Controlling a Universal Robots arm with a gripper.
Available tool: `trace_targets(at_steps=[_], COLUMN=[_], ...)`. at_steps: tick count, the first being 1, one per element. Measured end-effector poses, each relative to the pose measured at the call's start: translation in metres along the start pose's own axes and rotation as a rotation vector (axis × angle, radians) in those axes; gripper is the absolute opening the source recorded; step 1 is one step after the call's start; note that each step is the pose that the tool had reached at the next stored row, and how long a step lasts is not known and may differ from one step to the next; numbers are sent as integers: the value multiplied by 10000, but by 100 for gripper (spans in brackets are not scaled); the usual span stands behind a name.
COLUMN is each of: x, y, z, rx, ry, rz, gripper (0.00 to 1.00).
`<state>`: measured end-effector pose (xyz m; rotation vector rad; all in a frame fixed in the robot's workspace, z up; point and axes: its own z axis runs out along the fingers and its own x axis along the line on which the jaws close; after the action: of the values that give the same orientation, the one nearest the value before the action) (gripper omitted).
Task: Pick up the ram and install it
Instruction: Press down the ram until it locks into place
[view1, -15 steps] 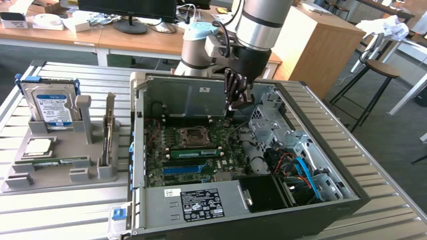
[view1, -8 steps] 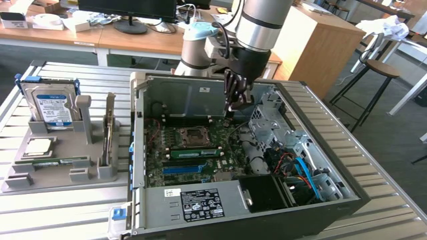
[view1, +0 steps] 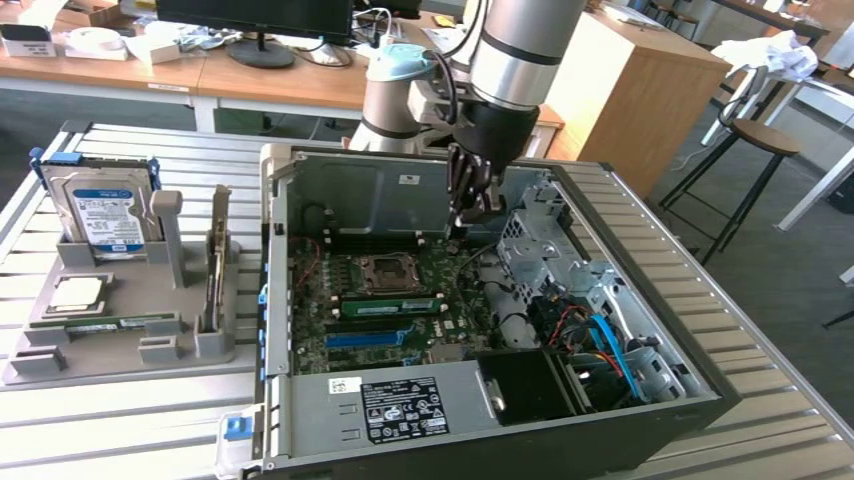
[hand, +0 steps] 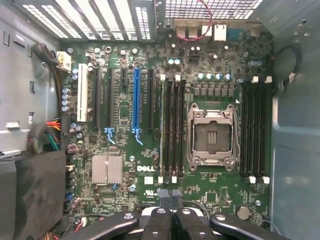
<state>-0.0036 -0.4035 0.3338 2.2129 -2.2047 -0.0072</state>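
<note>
Hovering over open case (view1: 694, 400), gripper (view1: 470, 215) pinched shut, empty; wrist view reveals ram (hand: 162, 131) seated beside CPU socket (hand: 211, 136).

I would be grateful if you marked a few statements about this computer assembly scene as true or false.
1. The claw is shut. True.
2. The claw hangs over the motherboard inside the open computer case. True.
3. The hard drive lies flat inside the case. False: it stands upright in the grey holder outside the case, on the exterior view's left.
4. A cooler covers the CPU socket. False: the socket is bare, with its metal frame in plain sight.
</note>
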Motion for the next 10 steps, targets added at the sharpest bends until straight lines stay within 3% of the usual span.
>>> trace_targets(at_steps=[10], x=[-1], y=[-1], z=[93], rx=[-1], ry=[0], rz=[0], gripper=[10])
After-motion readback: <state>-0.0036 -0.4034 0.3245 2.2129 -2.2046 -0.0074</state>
